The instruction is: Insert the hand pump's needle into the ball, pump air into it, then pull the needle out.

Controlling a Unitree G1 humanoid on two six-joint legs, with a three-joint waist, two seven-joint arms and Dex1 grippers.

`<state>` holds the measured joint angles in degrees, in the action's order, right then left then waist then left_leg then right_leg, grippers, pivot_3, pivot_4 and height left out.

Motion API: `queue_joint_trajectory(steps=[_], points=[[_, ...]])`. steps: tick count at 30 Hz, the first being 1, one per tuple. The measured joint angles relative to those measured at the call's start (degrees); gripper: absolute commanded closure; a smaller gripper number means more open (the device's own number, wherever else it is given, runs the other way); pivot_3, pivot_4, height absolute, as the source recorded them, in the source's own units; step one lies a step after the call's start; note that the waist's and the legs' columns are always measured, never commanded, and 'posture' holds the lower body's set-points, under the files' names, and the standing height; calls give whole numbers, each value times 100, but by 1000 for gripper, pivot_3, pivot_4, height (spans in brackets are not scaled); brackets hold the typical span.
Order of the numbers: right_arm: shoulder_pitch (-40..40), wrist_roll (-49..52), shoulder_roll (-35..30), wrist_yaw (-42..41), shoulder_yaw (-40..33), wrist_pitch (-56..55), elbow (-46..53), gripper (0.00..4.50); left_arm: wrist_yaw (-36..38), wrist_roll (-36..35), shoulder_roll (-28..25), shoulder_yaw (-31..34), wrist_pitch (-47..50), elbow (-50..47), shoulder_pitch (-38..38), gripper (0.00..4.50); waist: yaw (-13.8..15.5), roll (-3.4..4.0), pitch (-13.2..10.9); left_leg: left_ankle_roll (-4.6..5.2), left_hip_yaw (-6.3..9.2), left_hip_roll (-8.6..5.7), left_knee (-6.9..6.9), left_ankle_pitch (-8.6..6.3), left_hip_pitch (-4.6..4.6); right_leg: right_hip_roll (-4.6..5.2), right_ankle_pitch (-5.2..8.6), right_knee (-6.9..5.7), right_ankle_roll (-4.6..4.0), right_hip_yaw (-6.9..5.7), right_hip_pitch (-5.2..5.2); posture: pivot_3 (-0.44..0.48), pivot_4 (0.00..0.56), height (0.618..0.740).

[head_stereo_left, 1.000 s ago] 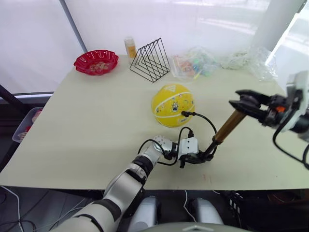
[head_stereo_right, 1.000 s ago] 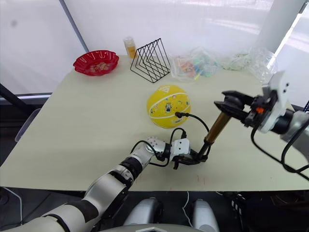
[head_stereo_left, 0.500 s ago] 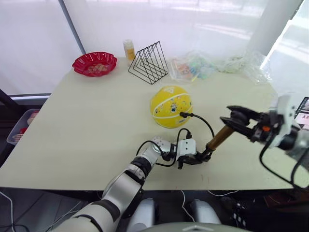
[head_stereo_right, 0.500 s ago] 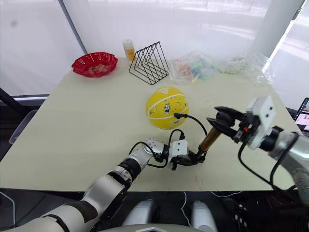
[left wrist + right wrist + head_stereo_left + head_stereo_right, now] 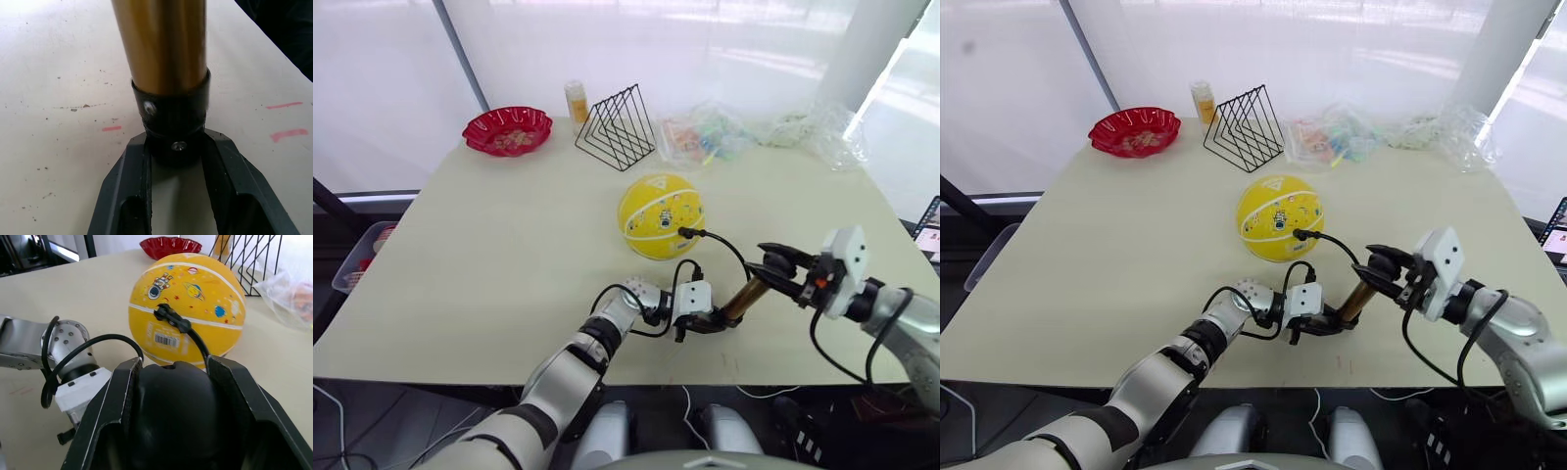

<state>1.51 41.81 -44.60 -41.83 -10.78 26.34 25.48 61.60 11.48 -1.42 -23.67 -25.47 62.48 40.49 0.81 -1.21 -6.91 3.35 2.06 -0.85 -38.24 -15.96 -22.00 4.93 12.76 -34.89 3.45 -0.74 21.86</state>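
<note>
ball: middle of bench, needle fitting in it
hand pump: tilted, near bench's front edge
left gripper: pinching pump's bottom cap
right gripper: clamped on pump's knob

Bright backlight, soft shadows, sharp focus.

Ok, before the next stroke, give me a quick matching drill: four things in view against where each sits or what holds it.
Things:
1. ball
2. pump's black bottom cap
3. pump's black knob handle
4. red bowl

Places:
A. between the right pincer fingers
B. far left corner of the table
C. middle of the table, hose fitting plugged into its side
D. between the left pincer fingers, down at the tabletop

Pairs: 1-C, 2-D, 3-A, 4-B
</note>
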Motion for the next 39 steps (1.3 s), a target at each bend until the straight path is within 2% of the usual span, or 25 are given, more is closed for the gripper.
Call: queue_joint_trajectory(steps=[2,6,11,15,20,21,25,26,30,34,39], points=[[369,609,-367,-7,-431,465,90,2846,17,-8,5,4,-2,-20,9,3499,4,28,-31,0,0,-1,-3,0,-8,2,0,0,1,-1,5,0,150,737],[916,1428,-812,58,-1066,1012,184,2846,54,-12,4,7,-5,-30,16,3499,10,32,-44,0,3,-3,-5,0,-36,2,-8,1,13,-4,29,0,150,737],[1259,1864,-1024,226,-1419,1351,301,2846,73,-14,3,7,-12,-32,18,3499,13,28,-41,0,2,-6,-8,1,-74,5,-15,0,25,-3,63,0,150,737],[1028,1803,-997,295,-1503,1317,506,2846,77,-14,1,5,-12,-30,11,3499,10,16,-32,0,2,-6,-7,1,-73,8,-15,0,25,-1,63,0,150,737],[344,1008,-441,316,-910,695,716,2846,56,10,-61,3,-1,9,-29,3499,-19,-54,30,0,11,6,-4,0,-48,-2,-14,-3,21,1,52,0,150,737],[221,684,-235,362,-576,500,689,2846,42,16,-64,3,4,18,-30,3499,-22,-61,35,0,12,8,-3,0,-40,-3,-2,-4,1,2,46,0,150,737],[37,80,166,357,-1,88,510,2846,38,18,-68,3,5,38,-35,3499,-24,-68,45,0,12,9,4,0,-26,-6,0,-4,-3,0,32,0,150,737],[-105,-354,559,410,392,-280,257,2846,38,18,-70,2,9,58,-51,3499,-23,-76,50,0,12,9,14,0,-8,-7,4,-3,-8,-1,23,0,150,737],[-350,-988,601,316,869,-770,-14,2846,38,23,-69,0,16,59,-49,3499,-19,-71,53,-3,10,10,21,-2,18,-14,7,-3,-11,-6,2,0,150,737],[-308,-941,634,234,745,-731,-28,2846,39,24,-67,-1,13,58,-39,3499,-11,-59,49,-3,11,10,20,-2,17,-18,7,-4,-11,-7,2,0,150,737],[40,-31,159,183,165,133,119,2847,61,13,-32,0,-14,14,21,3499,-4,5,-10,-3,6,3,8,-2,0,-8,6,-3,-10,-4,4,0,150,737]])
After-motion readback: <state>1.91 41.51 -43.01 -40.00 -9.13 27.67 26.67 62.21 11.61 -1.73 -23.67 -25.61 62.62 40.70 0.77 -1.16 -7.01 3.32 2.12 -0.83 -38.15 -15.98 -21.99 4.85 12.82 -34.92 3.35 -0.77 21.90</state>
